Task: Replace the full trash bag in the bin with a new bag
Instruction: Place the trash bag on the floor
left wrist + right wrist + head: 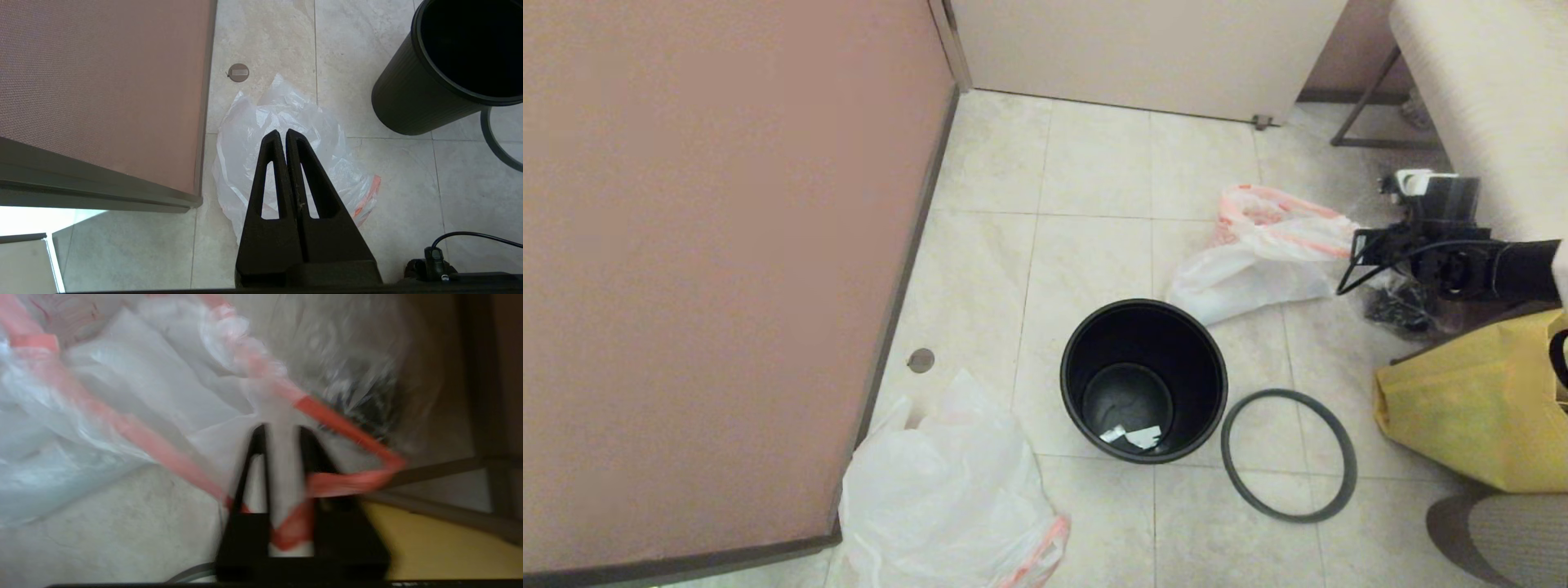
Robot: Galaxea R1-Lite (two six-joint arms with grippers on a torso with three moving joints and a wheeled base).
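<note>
Bin [1094, 351] upright on tiled floor [1094, 163], centre of head view, no liner in it, just a few white paper scraps [1139, 435] at the bottom. Its grey hoop [1223, 455] is off, lying flat on the floor at 4 o'clock from the bin, just beside it. Full trash bag [939, 498] slumped on the floor at 8 o'clock from the bin, against the brown panel's corner, orange band showing at its lower edge (contents not readable here). New bag [1258, 253] crumpled on the floor at 1 o'clock from the bin, orange edge and print visible. Right end effector [1347, 261] is at that bag's 3 o'clock edge, pointing toward it; in the right wrist view its fingers stand slightly apart, released, with white plastic and the orange edge lying in the gap, no clamp seen. Clear crinkled bag [1401, 310] with black contents just under that arm; yellow bag [1470, 408] at 3 o'clock from the bin, well apart. Left end effector [282, 132] clenched, fingers touching, empty, hanging above the full trash bag.
</note>
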